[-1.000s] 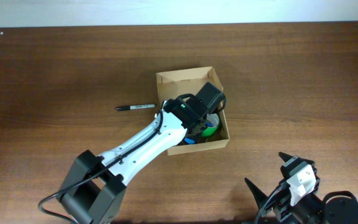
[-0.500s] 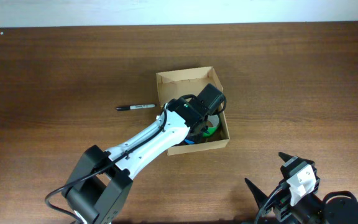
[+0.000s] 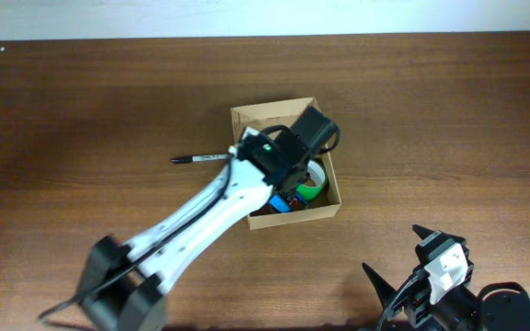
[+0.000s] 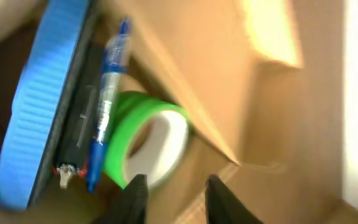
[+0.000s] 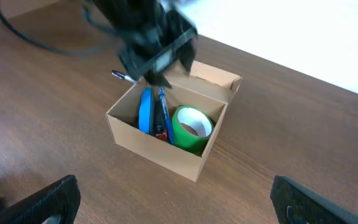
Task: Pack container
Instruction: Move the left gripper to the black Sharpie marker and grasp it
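The container (image 3: 267, 113) is a tan cardboard box, open on top. It holds a flat blue object (image 4: 39, 99), a blue pen (image 4: 107, 102) and a green tape roll (image 4: 146, 144). All three also show in the right wrist view, inside the container (image 5: 160, 149). My left gripper (image 3: 288, 165) hovers over the box. Its fingers (image 4: 176, 202) are open and empty, just above the tape roll and the box's inner wall (image 4: 185, 68). My right gripper (image 3: 394, 250) is wide open and empty near the front right of the table, apart from the box (image 5: 182, 205).
A black marker (image 3: 201, 158) lies on the wooden table just left of the box; it also shows in the right wrist view (image 5: 122, 76). The box's flap (image 5: 219, 78) stands at its far side. The left arm (image 3: 201, 221) stretches diagonally from the front left.
My left arm has moved up a little, keeping the gripper over the box. The box's contents and the right arm have not moved.
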You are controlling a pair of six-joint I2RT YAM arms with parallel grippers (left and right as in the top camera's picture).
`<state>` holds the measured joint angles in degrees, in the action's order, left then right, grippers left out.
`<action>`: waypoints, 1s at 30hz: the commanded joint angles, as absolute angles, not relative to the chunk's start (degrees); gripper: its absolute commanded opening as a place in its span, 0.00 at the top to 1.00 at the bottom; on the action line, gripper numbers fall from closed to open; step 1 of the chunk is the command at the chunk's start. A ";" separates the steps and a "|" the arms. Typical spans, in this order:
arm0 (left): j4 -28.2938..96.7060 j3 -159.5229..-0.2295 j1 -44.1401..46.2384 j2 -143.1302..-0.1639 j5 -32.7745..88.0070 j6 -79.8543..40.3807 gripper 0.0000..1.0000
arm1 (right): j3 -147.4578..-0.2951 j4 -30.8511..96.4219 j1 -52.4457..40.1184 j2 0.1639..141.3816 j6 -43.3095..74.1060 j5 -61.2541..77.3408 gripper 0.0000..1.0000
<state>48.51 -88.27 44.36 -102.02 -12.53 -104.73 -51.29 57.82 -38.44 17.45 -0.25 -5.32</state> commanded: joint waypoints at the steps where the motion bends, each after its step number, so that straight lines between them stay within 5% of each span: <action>1: 50.94 -89.84 43.16 -95.13 -15.29 -97.06 0.37 | -51.16 57.65 -38.22 17.23 0.10 -6.07 0.01; 2: 51.90 -89.84 42.87 -94.19 -15.29 -96.66 0.30 | -51.16 57.65 -38.22 17.23 0.10 -6.04 0.01; 4: 53.36 -89.84 42.19 -92.73 -15.66 -96.71 0.00 | -51.16 57.65 -38.22 17.23 0.10 -6.04 0.01; 9: 58.28 -89.84 39.33 -90.04 -20.01 -97.93 0.00 | -51.16 57.65 -38.22 17.23 0.08 -6.04 0.01; 13: 69.08 -89.84 33.98 -90.15 -22.31 -113.60 0.00 | -51.16 57.65 -38.22 17.23 0.10 -6.04 0.01; 30: 66.43 -89.86 17.63 -103.55 -17.61 -112.55 0.00 | -51.16 57.65 -38.22 17.23 0.10 -6.04 0.01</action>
